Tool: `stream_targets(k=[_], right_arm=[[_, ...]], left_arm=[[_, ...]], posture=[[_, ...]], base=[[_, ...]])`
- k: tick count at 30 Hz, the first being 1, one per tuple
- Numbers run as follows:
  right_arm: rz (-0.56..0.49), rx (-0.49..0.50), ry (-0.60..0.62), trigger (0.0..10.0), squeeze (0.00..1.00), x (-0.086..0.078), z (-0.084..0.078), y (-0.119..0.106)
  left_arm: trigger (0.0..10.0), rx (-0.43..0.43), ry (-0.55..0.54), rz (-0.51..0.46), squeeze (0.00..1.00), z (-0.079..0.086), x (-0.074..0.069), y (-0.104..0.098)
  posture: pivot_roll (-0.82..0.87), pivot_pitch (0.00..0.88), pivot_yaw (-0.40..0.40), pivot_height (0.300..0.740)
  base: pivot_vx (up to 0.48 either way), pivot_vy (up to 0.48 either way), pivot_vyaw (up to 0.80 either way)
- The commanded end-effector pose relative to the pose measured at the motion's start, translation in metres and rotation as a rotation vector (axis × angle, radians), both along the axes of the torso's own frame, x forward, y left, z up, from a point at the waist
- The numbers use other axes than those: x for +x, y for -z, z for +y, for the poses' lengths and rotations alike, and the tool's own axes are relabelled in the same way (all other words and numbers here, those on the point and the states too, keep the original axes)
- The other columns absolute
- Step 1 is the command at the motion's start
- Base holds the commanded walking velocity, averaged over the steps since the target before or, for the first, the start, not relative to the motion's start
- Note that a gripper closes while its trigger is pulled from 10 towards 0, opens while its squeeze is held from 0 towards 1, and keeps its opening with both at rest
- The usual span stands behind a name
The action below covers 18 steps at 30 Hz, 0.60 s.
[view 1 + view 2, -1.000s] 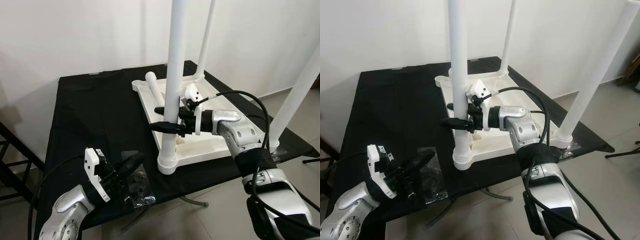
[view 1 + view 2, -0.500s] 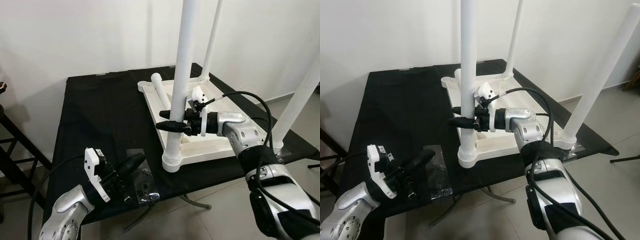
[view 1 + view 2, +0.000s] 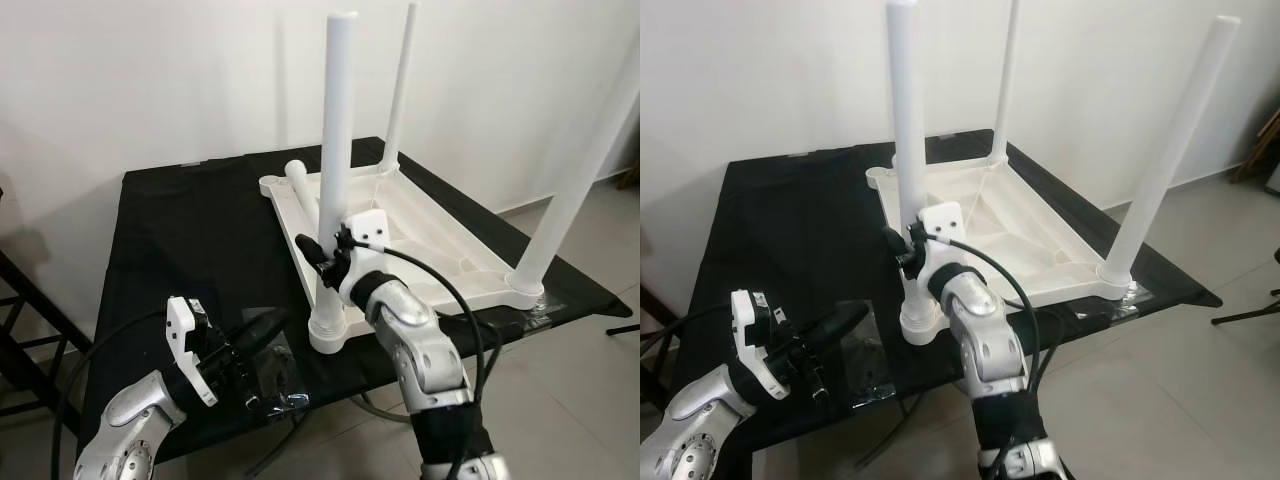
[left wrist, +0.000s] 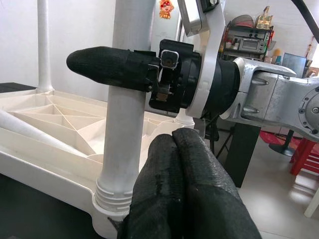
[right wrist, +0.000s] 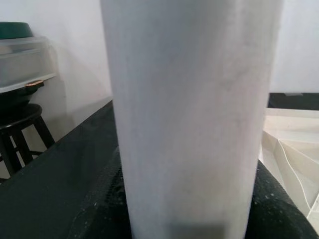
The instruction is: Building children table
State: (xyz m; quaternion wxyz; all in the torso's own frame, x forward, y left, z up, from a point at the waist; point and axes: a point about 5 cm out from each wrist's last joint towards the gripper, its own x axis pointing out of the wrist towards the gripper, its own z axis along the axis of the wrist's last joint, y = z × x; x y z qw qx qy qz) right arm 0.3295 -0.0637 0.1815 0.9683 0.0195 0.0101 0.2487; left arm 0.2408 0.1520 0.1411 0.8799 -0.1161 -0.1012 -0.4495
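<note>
A white children's table [image 3: 440,240] lies upside down on a black cloth-covered table [image 3: 180,230]. Three white legs stand up from it: the near leg [image 3: 333,130], a far leg [image 3: 398,90] and a right leg [image 3: 578,190]. A loose fourth leg [image 3: 300,182] lies on the underside by the far left corner. My right gripper [image 3: 318,258] is shut around the near leg low down, and that leg [image 5: 192,114] is close up in the right wrist view. My left gripper [image 3: 262,328] hangs shut near the front edge, over a clear plastic bag [image 3: 278,378], its fingertips [image 4: 182,184] pressed together.
A white wall stands close behind the black table. Tiled floor [image 3: 600,400] lies to the right and in front. A dark frame [image 3: 20,310] stands at the left edge. The near leg's base collar [image 3: 328,335] sits close to the table's front edge.
The camera has shifted. My right arm has swung from the right side round to the front of the near leg, still clamped on it. The left gripper holds its place.
</note>
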Motion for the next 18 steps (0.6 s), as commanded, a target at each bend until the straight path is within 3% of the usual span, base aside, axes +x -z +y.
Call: stream_targets(k=[1, 2, 3, 6, 7, 9, 10, 13, 15, 18], right_arm=[[0.164, -0.013, 0.026, 10.0, 0.67, -0.005, -0.006, 0.028], [0.155, -0.004, 0.002, 10.0, 0.67, -0.007, -0.004, 0.024], [0.144, 0.023, -0.050, 10.0, 1.00, -0.006, -0.002, 0.017], [0.087, 0.053, -0.166, 10.0, 1.00, 0.000, -0.004, -0.001], [0.051, 0.044, -0.219, 10.0, 0.93, 0.005, -0.008, -0.008], [0.015, 0.032, -0.276, 10.0, 0.93, 0.011, -0.013, -0.016], [0.000, 0.012, -0.342, 10.0, 0.00, 0.013, -0.017, -0.021], [-0.013, -0.011, -0.414, 10.0, 0.00, 0.016, -0.021, -0.025], [-0.043, -0.124, -0.561, 10.0, 0.00, 0.018, -0.029, -0.029], [-0.052, -0.174, -0.643, 10.0, 0.00, 0.017, -0.032, -0.031]], left_arm=[[10.0, -0.001, -0.010, 0.013, 0.00, 0.003, 0.001, 0.002], [10.0, -0.001, -0.011, 0.013, 0.00, 0.003, 0.002, 0.002], [10.0, 0.000, -0.010, 0.014, 0.00, 0.003, 0.002, 0.002], [10.0, -0.001, -0.007, 0.015, 0.00, 0.003, 0.003, 0.002], [10.0, -0.001, -0.006, 0.016, 0.00, 0.002, 0.003, 0.002], [10.0, -0.001, -0.005, 0.016, 0.00, 0.002, 0.004, 0.003], [10.0, 0.000, -0.006, 0.015, 0.00, 0.001, 0.003, 0.003], [10.0, 0.001, -0.007, 0.014, 0.00, 0.001, 0.003, 0.003], [10.0, 0.002, -0.009, 0.013, 0.00, 0.001, 0.004, 0.003], [10.0, 0.003, -0.010, 0.013, 0.00, 0.001, 0.004, 0.004]], posture=[[0.01, 0.007, 0.010, 0.740], [0.01, 0.007, 0.010, 0.740], [0.00, 0.005, 0.010, 0.740], [0.01, 0.001, 0.008, 0.740], [0.01, 0.001, 0.008, 0.740], [0.01, 0.000, 0.006, 0.740], [0.01, 0.000, 0.004, 0.740], [0.01, 0.000, 0.003, 0.740], [0.01, 0.000, 0.007, 0.740], [0.01, 0.000, 0.007, 0.740]], base=[[0.000, 0.000, 0.00], [0.000, 0.000, 0.00], [0.000, 0.000, 0.00], [0.000, 0.000, 0.00], [0.000, 0.000, 0.00], [0.000, 0.000, 0.00], [0.000, 0.000, 0.00], [0.000, 0.000, 0.00], [0.000, 0.000, 0.00], [0.000, 0.000, 0.00]])
